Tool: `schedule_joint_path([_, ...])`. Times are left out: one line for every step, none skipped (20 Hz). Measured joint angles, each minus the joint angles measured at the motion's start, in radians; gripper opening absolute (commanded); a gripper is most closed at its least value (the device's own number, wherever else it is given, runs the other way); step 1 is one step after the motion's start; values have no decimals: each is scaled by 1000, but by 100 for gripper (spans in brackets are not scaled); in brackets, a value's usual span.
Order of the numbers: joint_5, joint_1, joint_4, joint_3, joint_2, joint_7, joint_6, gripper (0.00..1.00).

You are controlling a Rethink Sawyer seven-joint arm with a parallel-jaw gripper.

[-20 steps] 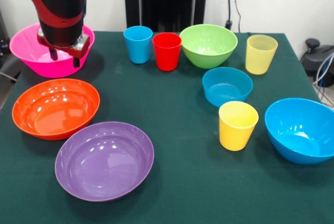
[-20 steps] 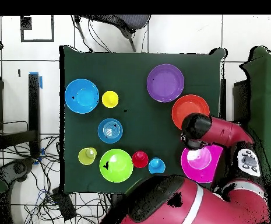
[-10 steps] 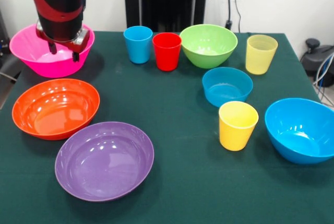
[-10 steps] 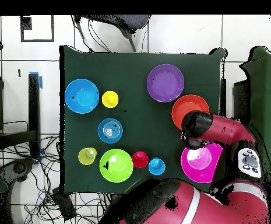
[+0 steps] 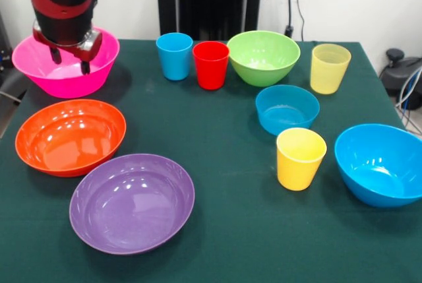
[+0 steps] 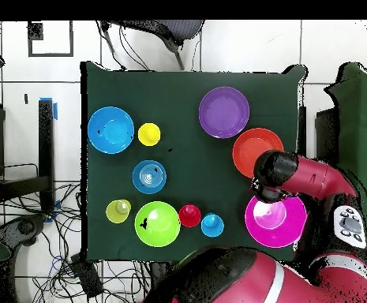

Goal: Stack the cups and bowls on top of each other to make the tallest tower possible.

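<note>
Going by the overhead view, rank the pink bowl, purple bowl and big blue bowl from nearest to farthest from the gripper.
1. Pink bowl: right beside the gripper, at the table's edge.
2. Purple bowl: farther up the table, past the orange bowl.
3. Big blue bowl: across the table, on the opposite side.

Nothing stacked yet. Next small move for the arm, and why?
Probably lower the end effector onto the near rim of the pink bowl. It hangs open right over that bowl, holding nothing, and the bowl sits upright, apart from the orange bowl. Gripping the rim looks like the first step to using it as the tower's base.
</note>
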Motion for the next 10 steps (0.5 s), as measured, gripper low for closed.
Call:
schedule_joint_path([0,-8,0,2,0,0,0,100])
schedule_joint_path([1,-11,0,4,1,0,0,100])
schedule_joint_path([1,-17,0,6,1,0,0,100])
schedule_joint_path([0,-24,0,9,1,0,0,100])
schedule_joint_path([1,-30,0,12,1,0,0,100])
schedule_joint_path([0,-38,0,16,1,0,0,100])
schedule_joint_path([0,-42,0,18,1,0,0,100])
schedule_joint_path([1,-48,0,20,1,0,0,100])
schedule_joint_path([1,-52,0,23,1,0,0,100])
schedule_joint_path([0,-62,0,27,1,0,0,100])
